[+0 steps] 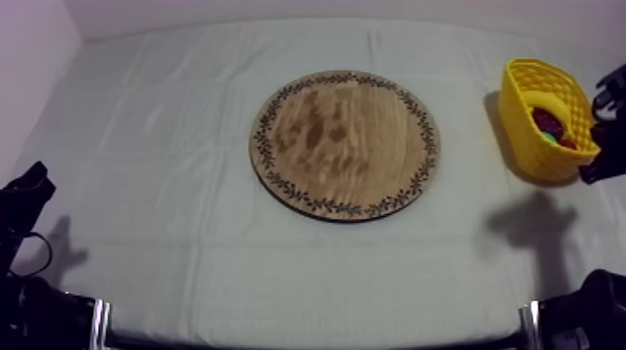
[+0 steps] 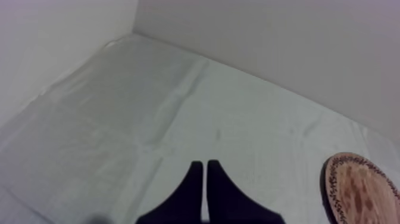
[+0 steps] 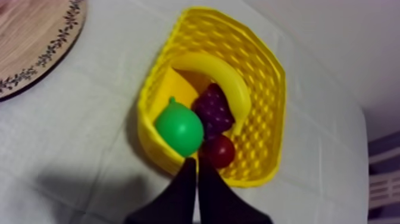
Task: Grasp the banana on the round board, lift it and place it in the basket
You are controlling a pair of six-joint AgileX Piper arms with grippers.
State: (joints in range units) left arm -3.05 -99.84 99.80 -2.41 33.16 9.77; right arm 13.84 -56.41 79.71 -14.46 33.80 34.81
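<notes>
I saw the banana (image 3: 221, 76) lying curved inside the yellow basket (image 3: 265, 119), along its lattice wall. The basket stood upright at my right side, apart from the round wooden board (image 1: 345, 144), which lay flat with its patterned rim at the table's middle.

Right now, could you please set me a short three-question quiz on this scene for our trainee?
1. True or false: the banana lies on the wooden board.
2. How many fruits sit in the yellow basket? A two, B three, C four.
3. Fill in: the left arm's jaws are ___.
Key: 1 false; 2 C (banana, grapes, pear, small red fruit); 3 shut.
</notes>
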